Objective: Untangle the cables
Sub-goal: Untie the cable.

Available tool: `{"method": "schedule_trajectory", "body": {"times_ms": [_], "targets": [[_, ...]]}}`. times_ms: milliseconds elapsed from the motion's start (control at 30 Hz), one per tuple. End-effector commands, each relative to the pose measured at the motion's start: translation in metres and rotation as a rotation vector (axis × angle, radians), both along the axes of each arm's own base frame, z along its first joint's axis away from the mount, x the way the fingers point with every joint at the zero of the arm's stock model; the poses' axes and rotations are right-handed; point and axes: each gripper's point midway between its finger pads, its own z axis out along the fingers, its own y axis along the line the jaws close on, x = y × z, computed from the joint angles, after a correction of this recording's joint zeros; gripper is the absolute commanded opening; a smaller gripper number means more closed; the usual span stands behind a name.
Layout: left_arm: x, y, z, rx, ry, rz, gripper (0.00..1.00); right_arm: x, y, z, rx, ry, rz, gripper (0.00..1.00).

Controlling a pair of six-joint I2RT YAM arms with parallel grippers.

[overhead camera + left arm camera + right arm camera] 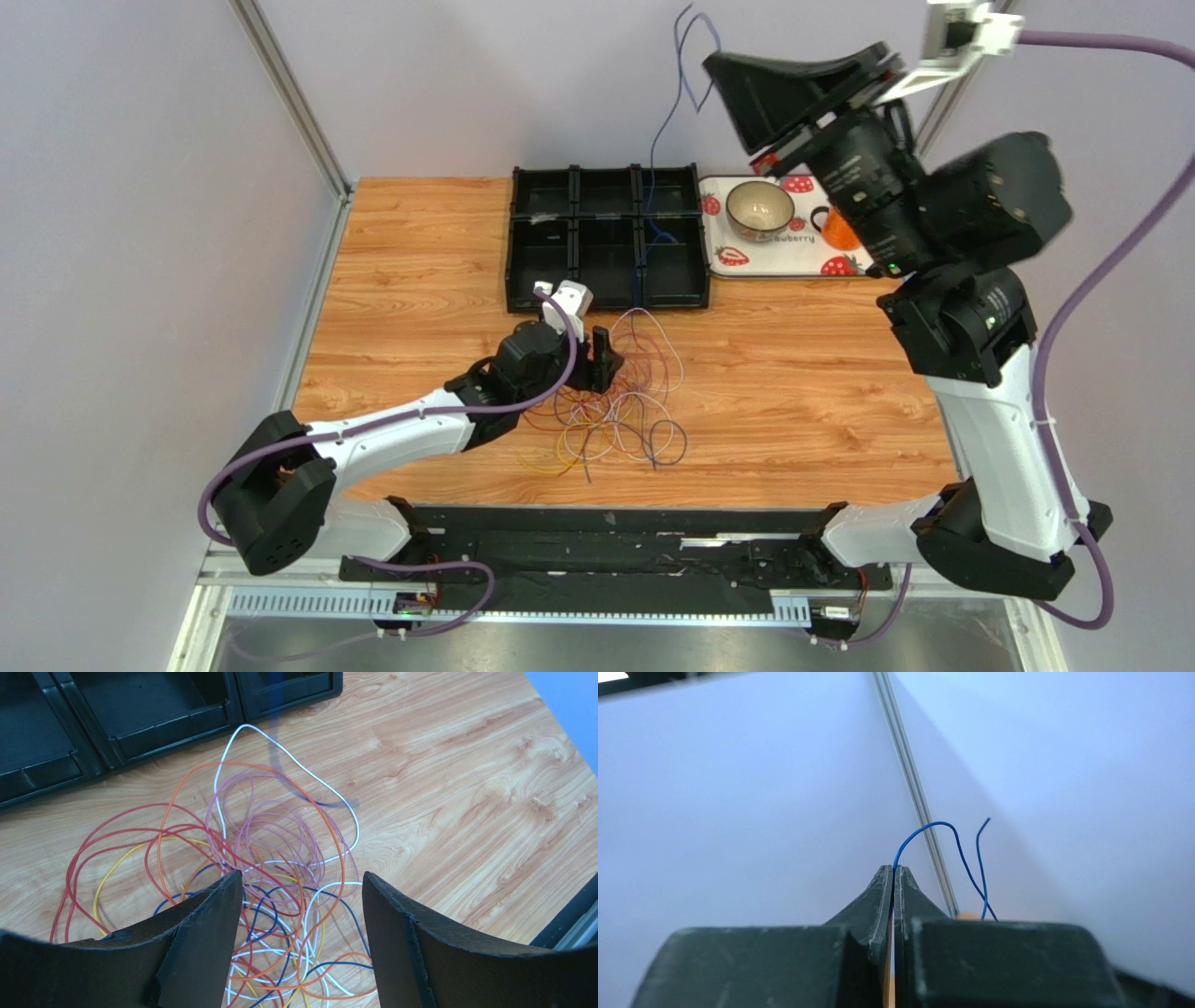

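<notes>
Soft, even light throughout: the tabletop (814,392) looks matt, with faint shadows under the cables (267,840) ahead of the left hand (302,878). One dark strand (281,756) beyond that hand is smeared out of focus. Around the right hand (893,871) lies a cool blue cast; its blue cable (933,823) reads crisp.

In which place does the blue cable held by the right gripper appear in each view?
Top: the blue cable hangs at top centre, from the right gripper toward the black tray.
Left wrist: a blurred blue line in the upper middle, above the cable pile.
Right wrist: centre, arching out of the shut gripper.
Shared landmark: the tray, top and left wrist views only.
</notes>
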Motion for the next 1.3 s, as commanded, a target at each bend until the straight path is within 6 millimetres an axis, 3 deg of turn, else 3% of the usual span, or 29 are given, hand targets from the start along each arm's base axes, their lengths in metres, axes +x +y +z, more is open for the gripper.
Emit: {"method": "schedule_trajectory", "body": {"times_ms": [0,267,433,667,800,1000,1033,1067,1100,1133,1167,1233,1267], "targets": [[-0.002,-0.006,0.013,-0.059,-0.023,-0.012,0.72,-0.045,-0.028,0.082,0.197,-0.274,0.044,0.0],[-0.005,0.003,0.013,-0.047,-0.02,0.009,0.72,-0.013,-0.024,0.04,0.115,-0.196,-0.07,0.0],[-0.005,-0.005,0.035,-0.083,-0.081,-0.04,0.72,-0.005,-0.018,0.016,0.09,-0.145,-0.066,0.0],[0.005,-0.016,0.033,-0.036,-0.074,-0.054,0.71,-0.002,-0.02,0.004,0.067,-0.123,-0.086,0.0],[0.002,-0.013,0.029,-0.044,-0.049,-0.037,0.71,0.001,-0.022,-0.004,0.044,-0.129,-0.114,0.0],[-0.005,0.02,0.037,0.013,-0.018,0.063,0.7,0.012,-0.014,-0.012,0.023,-0.152,-0.133,0.0],[-0.003,0.031,0.051,0.012,-0.038,0.112,0.7,0.015,-0.011,-0.016,0.012,-0.148,-0.133,0.0],[-0.01,0.045,0.038,0.085,0.016,0.137,0.7,0.016,-0.011,-0.01,0.027,-0.174,-0.139,0.0],[-0.011,0.055,0.041,0.11,0.025,0.165,0.7,0.018,-0.01,-0.01,0.018,-0.185,-0.148,0.0],[-0.01,0.067,0.057,0.116,0.007,0.216,0.7,0.024,-0.006,-0.014,0.004,-0.186,-0.153,0.0],[-0.019,0.082,0.048,0.184,0.053,0.237,0.7,0.027,-0.005,-0.013,0.003,-0.195,-0.162,0.0],[-0.024,0.103,0.062,0.206,0.042,0.291,0.7,0.037,0.002,-0.016,-0.029,-0.212,-0.18,0.0],[-0.033,0.116,0.056,0.249,0.07,0.306,0.71,0.04,0.005,-0.016,-0.038,-0.219,-0.185,0.0]]}}
